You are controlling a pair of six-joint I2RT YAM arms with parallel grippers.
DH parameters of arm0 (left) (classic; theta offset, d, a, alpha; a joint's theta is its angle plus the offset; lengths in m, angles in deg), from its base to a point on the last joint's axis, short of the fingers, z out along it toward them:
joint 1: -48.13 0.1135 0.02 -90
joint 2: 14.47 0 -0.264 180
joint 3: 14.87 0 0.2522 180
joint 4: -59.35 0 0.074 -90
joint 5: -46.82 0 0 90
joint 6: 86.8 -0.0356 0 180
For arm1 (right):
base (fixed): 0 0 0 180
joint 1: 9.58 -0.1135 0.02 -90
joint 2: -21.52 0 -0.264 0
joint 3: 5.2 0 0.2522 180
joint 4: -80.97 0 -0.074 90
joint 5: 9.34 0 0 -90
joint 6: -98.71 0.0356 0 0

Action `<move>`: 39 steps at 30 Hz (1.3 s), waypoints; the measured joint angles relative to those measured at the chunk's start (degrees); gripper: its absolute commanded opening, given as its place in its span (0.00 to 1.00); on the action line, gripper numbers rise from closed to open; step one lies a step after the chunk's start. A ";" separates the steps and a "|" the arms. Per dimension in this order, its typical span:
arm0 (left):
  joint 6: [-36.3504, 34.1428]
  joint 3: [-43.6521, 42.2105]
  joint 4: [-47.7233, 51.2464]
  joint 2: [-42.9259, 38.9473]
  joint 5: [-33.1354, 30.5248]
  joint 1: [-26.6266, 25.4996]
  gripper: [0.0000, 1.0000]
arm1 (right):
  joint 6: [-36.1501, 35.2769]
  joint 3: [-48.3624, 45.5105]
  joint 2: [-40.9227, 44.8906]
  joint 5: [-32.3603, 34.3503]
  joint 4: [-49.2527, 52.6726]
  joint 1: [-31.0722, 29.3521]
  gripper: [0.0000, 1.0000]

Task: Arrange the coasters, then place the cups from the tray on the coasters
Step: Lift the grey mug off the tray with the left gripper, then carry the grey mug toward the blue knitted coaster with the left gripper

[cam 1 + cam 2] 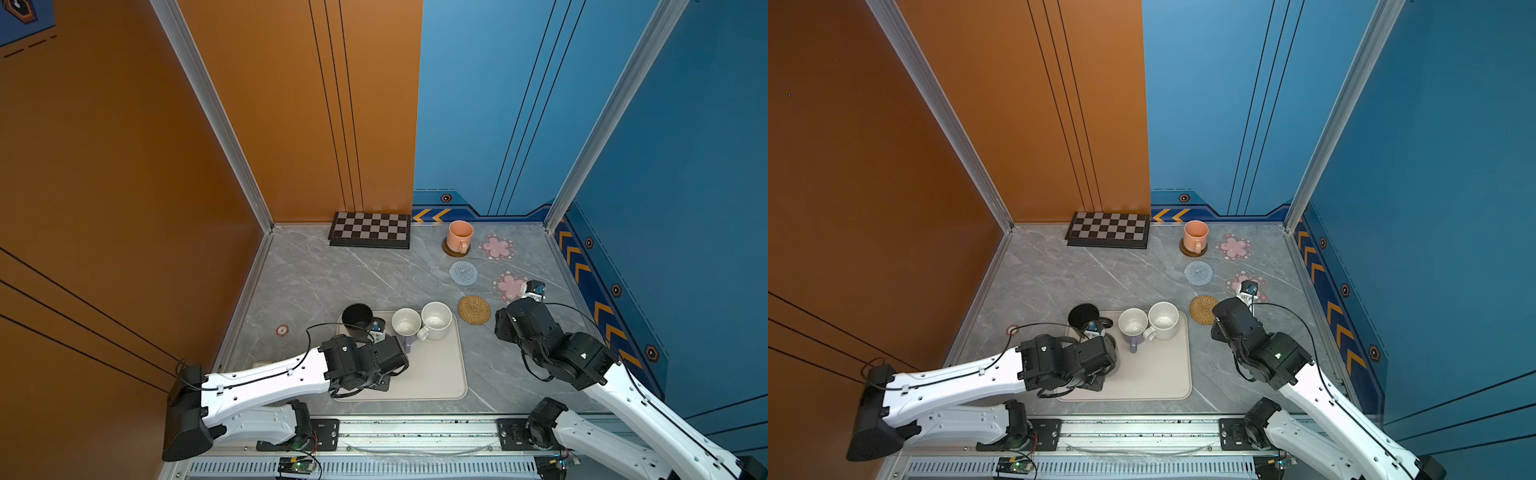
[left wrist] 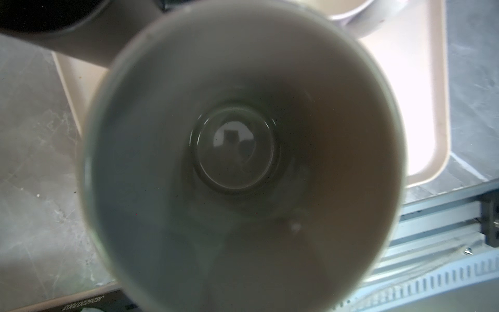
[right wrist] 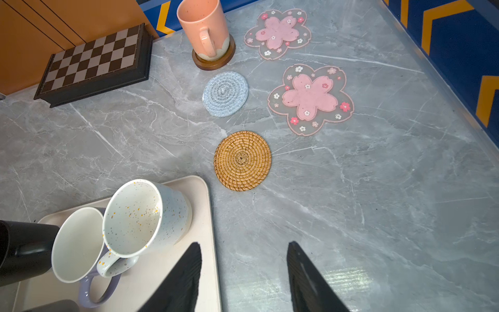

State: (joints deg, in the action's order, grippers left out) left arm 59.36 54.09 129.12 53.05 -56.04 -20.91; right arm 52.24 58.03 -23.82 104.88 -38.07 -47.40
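Observation:
My left gripper [image 1: 377, 328] reaches down over the tray [image 1: 436, 374], shut on the grey mug [image 2: 243, 162], whose inside fills the left wrist view and hides the fingers. Also on the tray stand the black mug [image 1: 356, 316], the lavender mug [image 1: 406, 321] and the speckled mug [image 1: 436, 318]. The peach mug [image 1: 460, 235] stands on the dark wooden coaster [image 3: 216, 63]. Two blossom coasters [image 3: 278, 32] [image 3: 310, 98], the light-blue coaster [image 3: 225, 94] and the rattan coaster [image 3: 242, 160] lie bare. My right gripper [image 3: 244, 247] is open and empty, just right of the tray's edge.
A black-and-grey chequered board [image 1: 370, 229] lies against the back wall. A small round marker [image 1: 282, 330] sits on the marble top left of the tray. Walls close in the left, back and right sides; a metal rail runs along the front.

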 measured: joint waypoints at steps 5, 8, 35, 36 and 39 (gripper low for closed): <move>-1.75 7.56 2.64 3.78 0.00 -1.99 0.00 | -0.35 0.00 0.42 -0.42 0.22 1.36 0.54; -3.43 13.33 4.59 5.75 -0.07 -2.29 0.00 | -0.79 0.00 0.42 -0.90 0.26 2.25 0.54; -39.15 73.88 11.63 45.13 6.08 11.65 0.00 | -7.78 1.51 -0.79 -10.19 0.87 17.22 0.61; -40.04 75.76 11.85 46.58 6.12 12.07 0.00 | -8.24 1.95 -1.07 -10.60 0.87 17.92 0.61; -41.97 80.76 12.57 51.23 6.43 13.60 0.00 | -9.42 2.82 -1.64 -11.52 0.87 19.74 0.62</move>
State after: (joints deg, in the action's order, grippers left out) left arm 17.40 134.85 141.68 104.29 -49.62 -7.31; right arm 42.81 60.85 -25.46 93.37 -37.20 -27.67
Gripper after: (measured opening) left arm 0.158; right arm 0.614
